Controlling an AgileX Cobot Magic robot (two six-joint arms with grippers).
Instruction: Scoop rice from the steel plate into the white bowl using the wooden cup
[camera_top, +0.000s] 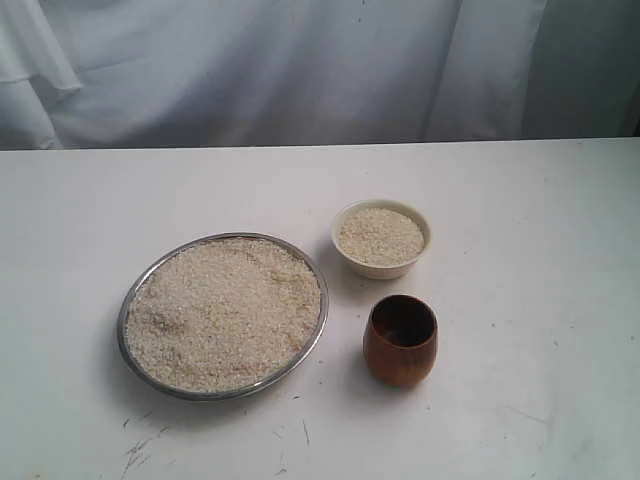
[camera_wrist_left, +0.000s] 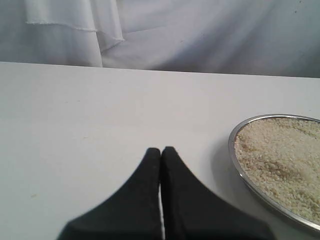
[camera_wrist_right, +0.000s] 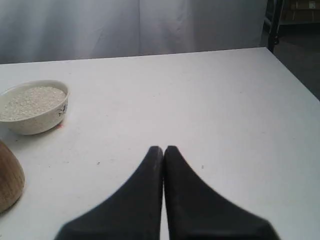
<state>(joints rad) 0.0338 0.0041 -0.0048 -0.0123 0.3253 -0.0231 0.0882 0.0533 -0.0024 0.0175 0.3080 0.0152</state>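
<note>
bare table (camera_top: 540, 230) lies open all round the steel plate (camera_top: 121, 325) heaped with rice (camera_top: 225, 312). the white bowl (camera_top: 380, 268), also holding rice, sits just right of the plate, with the wooden cup (camera_top: 400, 358) upright nearby. the left gripper (camera_wrist_left: 161, 149) and right gripper (camera_wrist_right: 163, 148) are pressed together, empty, apart from the cup.

Right gripper (camera_wrist_right: 163, 150) closed, empty, over the table (camera_wrist_right: 200, 100); white bowl (camera_wrist_right: 34, 107) holds rice (camera_wrist_right: 31, 101); wooden cup (camera_wrist_right: 9, 182) nearer.
</note>
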